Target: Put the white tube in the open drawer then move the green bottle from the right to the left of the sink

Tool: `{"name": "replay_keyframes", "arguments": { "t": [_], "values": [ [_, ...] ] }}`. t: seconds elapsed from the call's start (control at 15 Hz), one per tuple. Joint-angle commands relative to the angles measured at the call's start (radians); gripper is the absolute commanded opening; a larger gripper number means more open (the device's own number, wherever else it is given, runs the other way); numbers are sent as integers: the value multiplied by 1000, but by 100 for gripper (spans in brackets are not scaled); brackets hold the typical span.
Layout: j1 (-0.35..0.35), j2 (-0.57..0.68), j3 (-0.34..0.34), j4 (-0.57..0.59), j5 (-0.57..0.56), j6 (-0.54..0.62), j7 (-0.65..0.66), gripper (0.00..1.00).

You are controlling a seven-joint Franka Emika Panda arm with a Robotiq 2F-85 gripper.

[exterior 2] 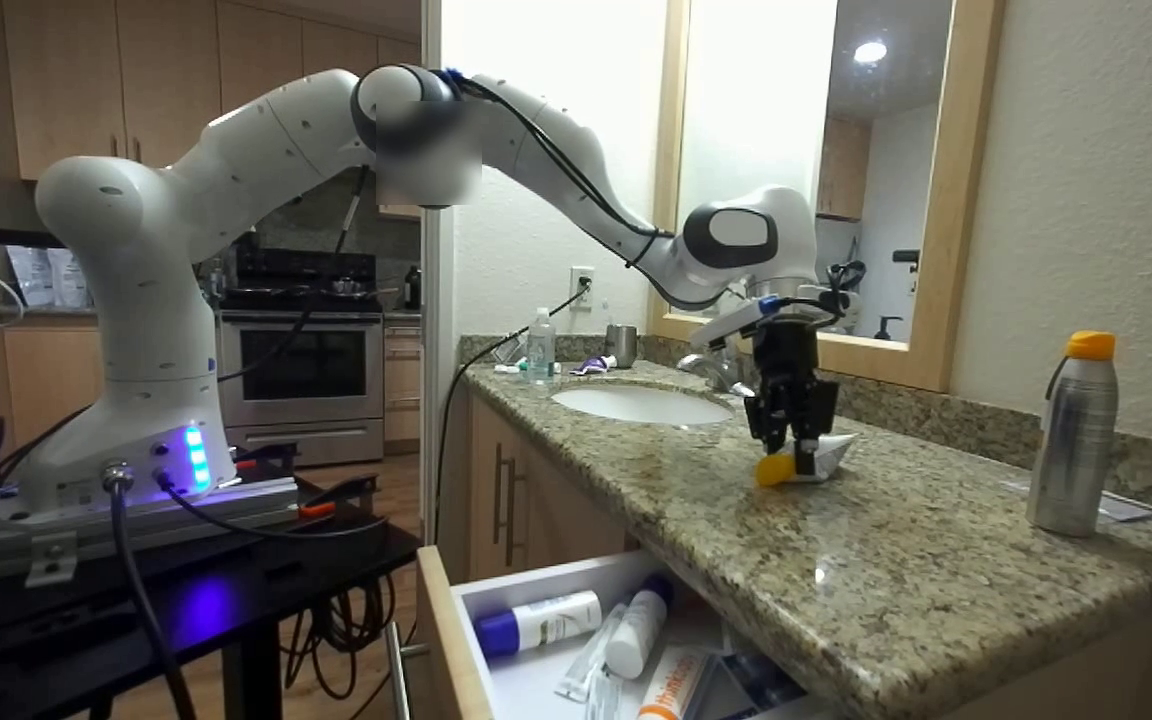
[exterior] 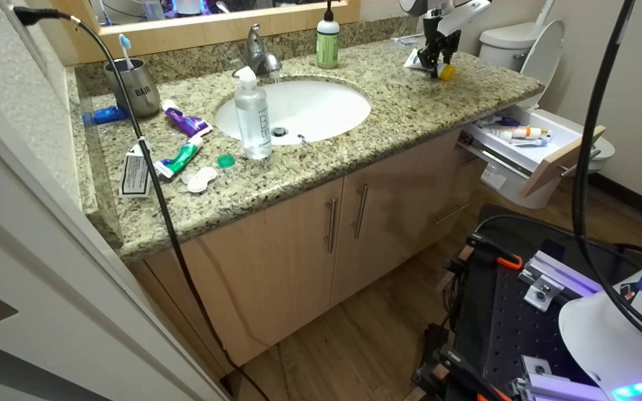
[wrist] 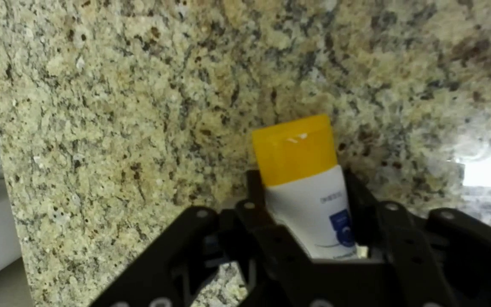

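The white tube (wrist: 309,213) has a yellow cap and a blue mark. My gripper (wrist: 300,181) is closing on it, a finger at each side, with the cap sticking out beyond the fingertips. In both exterior views the gripper (exterior: 437,62) (exterior 2: 786,455) points down at the countertop, and the tube (exterior: 413,60) (exterior 2: 832,455) is at counter level. The open drawer (exterior: 558,159) (exterior 2: 448,640) is below the counter edge, with toiletries inside. The green bottle (exterior: 327,49) with a black pump stands right of the faucet (exterior: 259,53), behind the sink (exterior: 326,108). It is hidden in an exterior view.
A clear bottle (exterior: 254,122) stands at the sink's front left. A metal cup (exterior: 141,92), purple tube (exterior: 186,120) and green tube (exterior: 181,156) are farther left. A silver bottle (exterior 2: 1076,440) stands near the counter's end. A black cable (exterior: 173,234) hangs across the counter's left part.
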Motion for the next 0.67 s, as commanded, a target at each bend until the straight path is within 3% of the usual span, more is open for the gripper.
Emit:
{"name": "replay_keyframes", "arguments": {
  "t": [0.0, 0.2, 0.4, 0.6],
  "values": [
    [-47, 57, 50, 109, 35, -117, -33, 19],
    [-70, -41, 102, 73, 117, -189, -108, 16],
    [-77, -199, 123, -58, 164, -77, -227, 16],
    [-62, -332, 86, -153, 122, 11, -307, 16]
  ]
}}
